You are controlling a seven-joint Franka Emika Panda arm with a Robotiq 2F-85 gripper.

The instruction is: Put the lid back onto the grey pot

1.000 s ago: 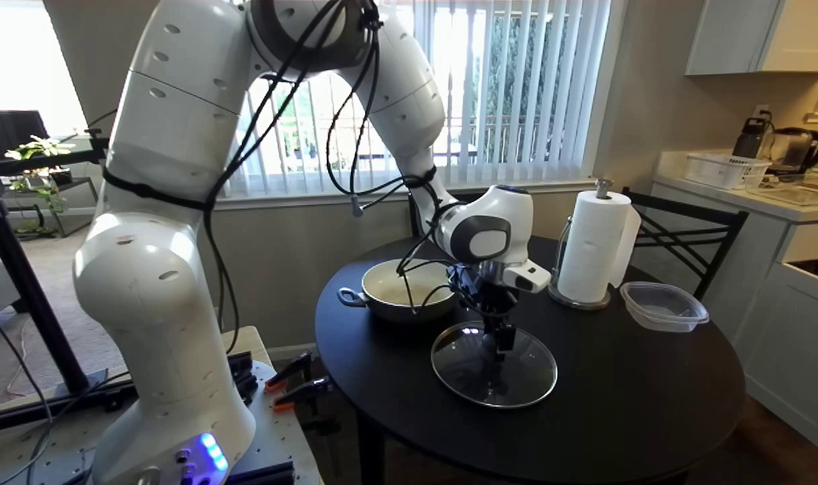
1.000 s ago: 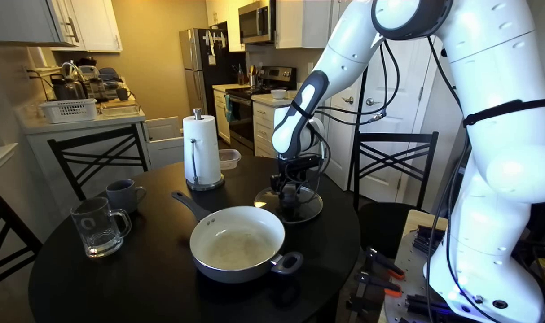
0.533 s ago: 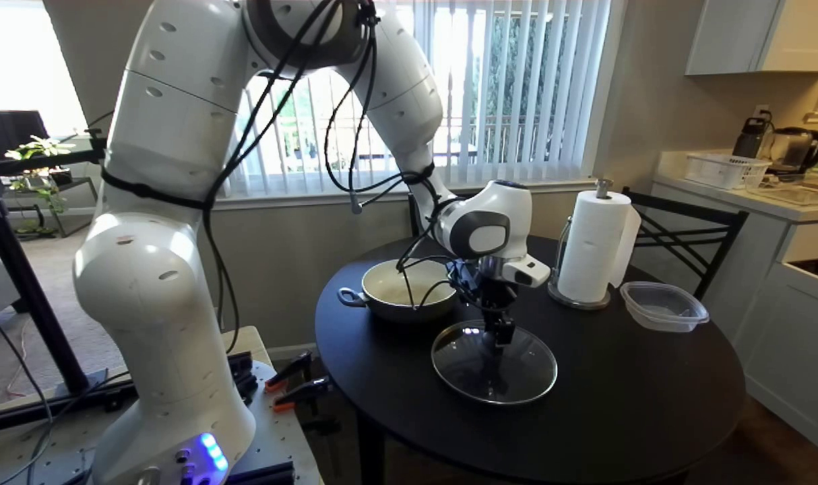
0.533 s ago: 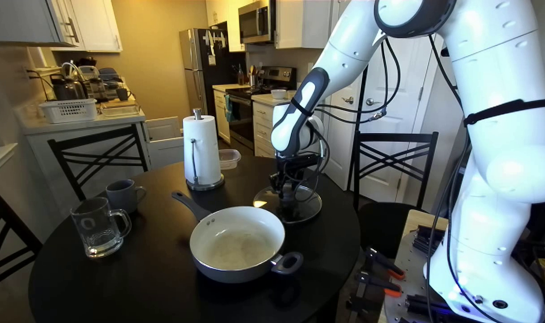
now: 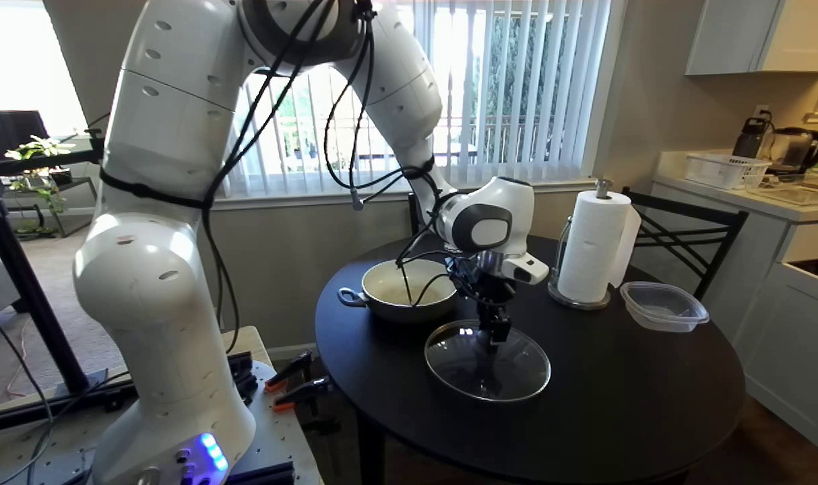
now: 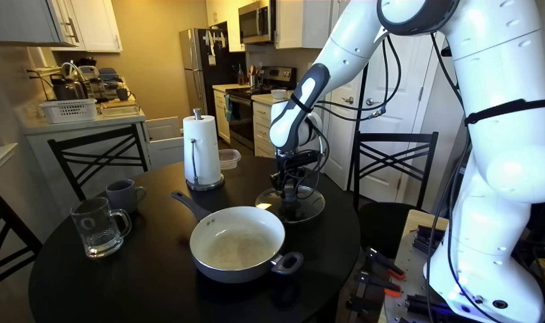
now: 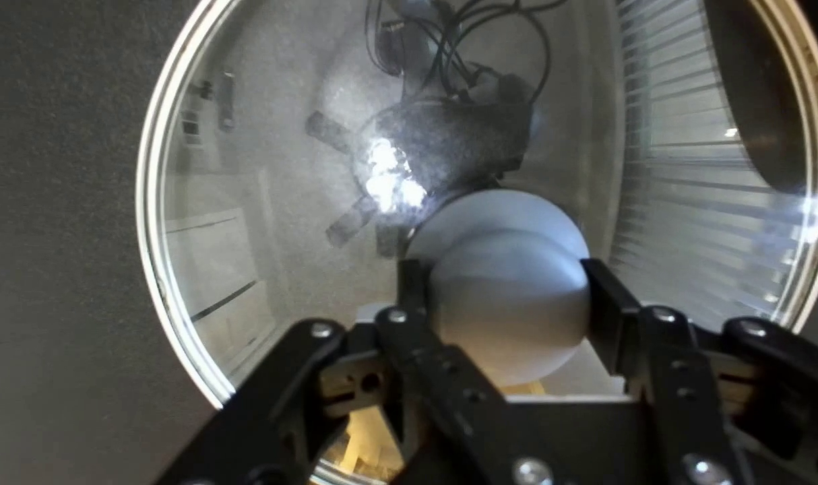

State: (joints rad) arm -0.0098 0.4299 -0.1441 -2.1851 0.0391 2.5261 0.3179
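Note:
The glass lid [image 5: 517, 377] with its metal rim lies level at or just above the dark table, and it also shows in an exterior view [image 6: 310, 205]. In the wrist view the lid [image 7: 267, 155] fills most of the picture. My gripper [image 7: 503, 286] has its fingers on both sides of the round knob [image 7: 510, 323], touching it. The gripper points down over the lid in both exterior views [image 5: 494, 331] [image 6: 287, 190]. The grey pot [image 6: 230, 273] stands uncovered beside the lid, its cream inside bare. The pot [image 5: 405, 312] is partly hidden by cables.
A paper towel roll [image 6: 202, 152] stands near the pot's long handle [image 6: 189, 204]. A clear plastic container [image 5: 664, 313] sits near the table's edge. A glass mug [image 6: 97, 231] and a grey mug [image 6: 122, 195] stand on the pot's far side from the lid.
The lid has shifted slightly with the gripper, a little left and up in an exterior view. The arm has risen slightly. The pot has not moved.

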